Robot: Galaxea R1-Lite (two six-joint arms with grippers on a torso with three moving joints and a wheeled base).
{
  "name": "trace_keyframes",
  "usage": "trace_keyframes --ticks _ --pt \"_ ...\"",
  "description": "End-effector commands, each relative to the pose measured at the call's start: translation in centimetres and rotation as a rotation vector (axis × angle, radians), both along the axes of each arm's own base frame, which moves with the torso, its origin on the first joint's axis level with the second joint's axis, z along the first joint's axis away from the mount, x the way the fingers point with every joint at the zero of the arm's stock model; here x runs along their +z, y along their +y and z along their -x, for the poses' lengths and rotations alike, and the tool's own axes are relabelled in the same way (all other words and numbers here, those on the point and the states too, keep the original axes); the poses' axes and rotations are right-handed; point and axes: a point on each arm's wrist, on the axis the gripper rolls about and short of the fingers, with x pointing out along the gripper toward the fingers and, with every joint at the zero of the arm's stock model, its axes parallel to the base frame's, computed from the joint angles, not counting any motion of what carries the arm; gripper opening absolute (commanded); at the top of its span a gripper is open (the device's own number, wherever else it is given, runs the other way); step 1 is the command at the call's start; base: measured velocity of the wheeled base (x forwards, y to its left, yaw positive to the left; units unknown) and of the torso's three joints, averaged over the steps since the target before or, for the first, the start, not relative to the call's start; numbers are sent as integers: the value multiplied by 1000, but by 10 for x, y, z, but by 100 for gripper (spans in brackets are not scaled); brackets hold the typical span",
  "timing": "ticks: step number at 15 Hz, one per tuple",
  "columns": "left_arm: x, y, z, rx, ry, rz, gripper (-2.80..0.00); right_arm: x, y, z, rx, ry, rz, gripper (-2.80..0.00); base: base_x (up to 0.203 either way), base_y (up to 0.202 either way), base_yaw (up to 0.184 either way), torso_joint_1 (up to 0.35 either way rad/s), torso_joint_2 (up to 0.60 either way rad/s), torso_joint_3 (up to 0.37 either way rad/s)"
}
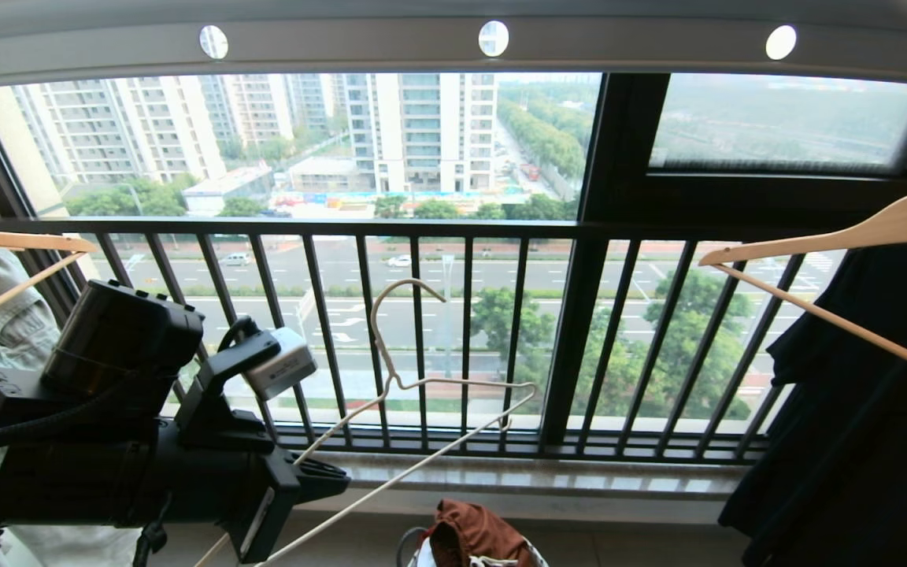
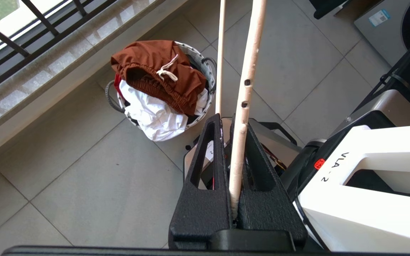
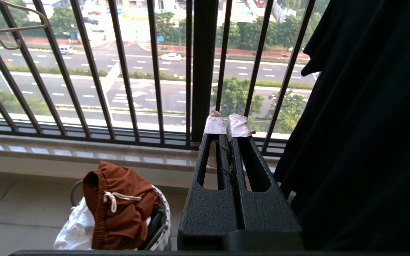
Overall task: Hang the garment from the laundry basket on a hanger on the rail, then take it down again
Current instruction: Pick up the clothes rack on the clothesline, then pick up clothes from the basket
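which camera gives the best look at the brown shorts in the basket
The left wrist view: the rust-brown shorts lie fully in sight atop a white cloth, waistband and drawstring clear. The right wrist view also shows them whole but lower in frame; the head view catches only their top at the bottom edge.

Your supporting surface is the floor (image 2: 84, 199), laid in large pale grey tiles with thin dark grout lines. Standing directly on it is the laundry basket (image 2: 205, 67), round, white and woven-look, with a dark looped cord handle (image 2: 109, 99) at its side. In the left wrist view you find the basket at about eleven o'clock from the picture's centre. It stands near the foot of the pale stone window sill (image 2: 48, 67), which borders the tiles along one edge.
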Motion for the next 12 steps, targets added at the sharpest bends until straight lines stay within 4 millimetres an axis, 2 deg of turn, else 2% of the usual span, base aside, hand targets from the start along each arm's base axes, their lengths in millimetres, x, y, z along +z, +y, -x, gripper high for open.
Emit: trace_keyframes --ticks 1,12 --pt "0 0 0 -2 0 1 -280 0 0 0 0 1 1 -280 0 0 0 0 0 0" --pt "0 0 0 -2 -2 2 -280 0 0 0 -1 1 -2 -280 0 0 0 -121 266 142"
